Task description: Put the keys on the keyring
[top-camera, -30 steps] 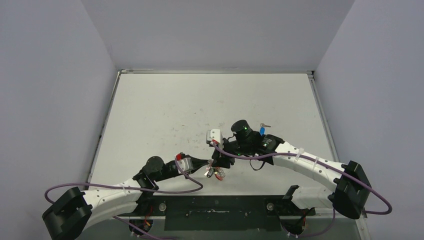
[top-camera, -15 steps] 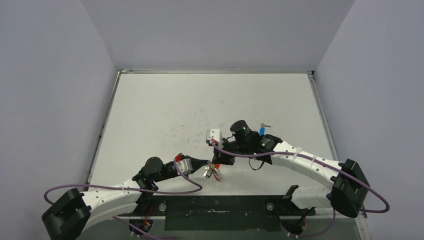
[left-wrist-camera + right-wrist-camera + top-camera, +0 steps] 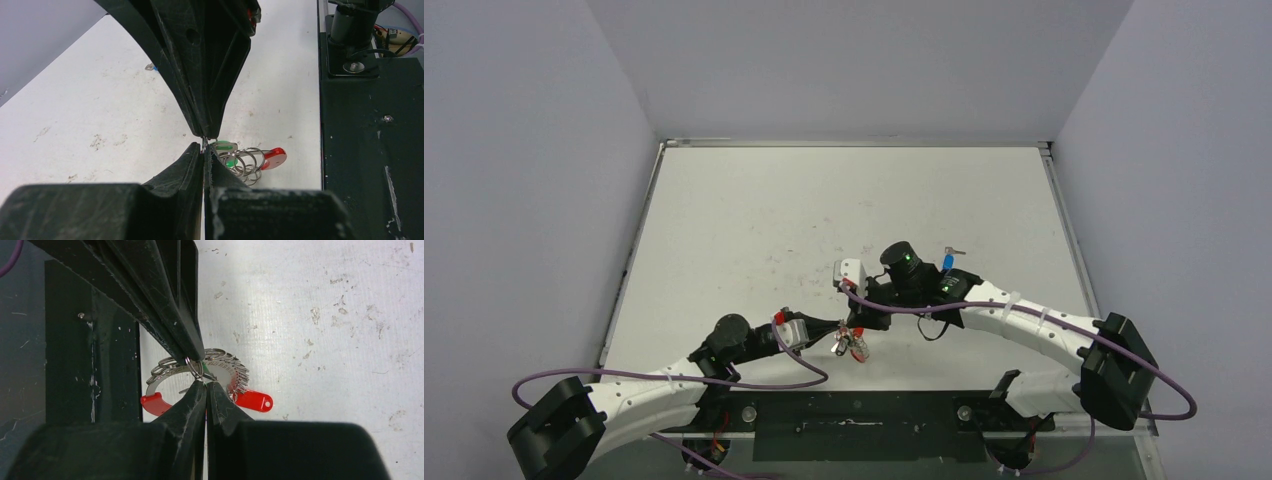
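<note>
While the top view shows only a small tangle of metal and red at the near middle of the surface (image 3: 824, 220), where the two arms meet, the wrist views open it up. From the left wrist the keyring (image 3: 248, 163) reads as a bunch of silvery coils lying just right of the fingertips, with the green key (image 3: 223, 145) against its upper left and the red-headed key (image 3: 274, 156) at its right end. The right wrist view adds the ring's red curved section (image 3: 156, 403) at the lower left end of the arc, near the black base plate (image 3: 70, 340).

The top view shows the blue key (image 3: 948, 262), lying alone on the surface at centre right, beyond the right wrist and well apart from the ring. Its blue head is toward the lower left and its blade points right, nearly level.

The left gripper (image 3: 205, 150) has its jaws pressed together, with a thin bright sliver of wire between them; they seem to pinch a coil of the keyring. The right gripper (image 3: 205, 385) also has its jaws closed, tip to tip with the left ones, and a speck of green sits at their tips, so they seem to pinch the green key. That key's blade is hidden, so its direction cannot be told. The red-headed key's head points right, nearly level.
</note>
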Available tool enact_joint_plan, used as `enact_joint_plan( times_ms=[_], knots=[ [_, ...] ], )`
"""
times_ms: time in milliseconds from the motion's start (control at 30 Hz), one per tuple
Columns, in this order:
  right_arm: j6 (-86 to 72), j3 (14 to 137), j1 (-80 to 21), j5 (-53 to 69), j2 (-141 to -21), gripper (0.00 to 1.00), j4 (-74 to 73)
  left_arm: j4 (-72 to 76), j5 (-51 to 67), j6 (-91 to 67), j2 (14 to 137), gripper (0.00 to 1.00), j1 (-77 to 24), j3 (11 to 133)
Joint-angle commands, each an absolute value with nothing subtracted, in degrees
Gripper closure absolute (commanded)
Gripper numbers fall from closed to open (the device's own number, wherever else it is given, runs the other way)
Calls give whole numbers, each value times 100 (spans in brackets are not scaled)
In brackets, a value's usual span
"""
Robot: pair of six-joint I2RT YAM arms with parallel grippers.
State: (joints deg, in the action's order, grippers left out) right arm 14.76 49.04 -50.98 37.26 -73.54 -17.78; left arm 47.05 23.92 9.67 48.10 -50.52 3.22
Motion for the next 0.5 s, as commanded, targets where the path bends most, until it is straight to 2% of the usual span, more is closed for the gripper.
enact_joint_plan(
  times_ms=[0,333,400,467],
  knots=[
    [1447,4803,-5103,3586,-7537,100,-1435,5208,2479,990,4731,100,-5061,389],
    [1282,4536,-5104,3601,-7600,100,-798,5214,2478,975,4746,100,-5055,389],
    [1312,4460,-5104,3628,-7506,96,-721,5208,2487,981,4747,100,-5056,381],
    [1358,4363,-5102,3603,-7330,87,-679,5185,2508,992,4741,100,-5058,379]
  ],
)
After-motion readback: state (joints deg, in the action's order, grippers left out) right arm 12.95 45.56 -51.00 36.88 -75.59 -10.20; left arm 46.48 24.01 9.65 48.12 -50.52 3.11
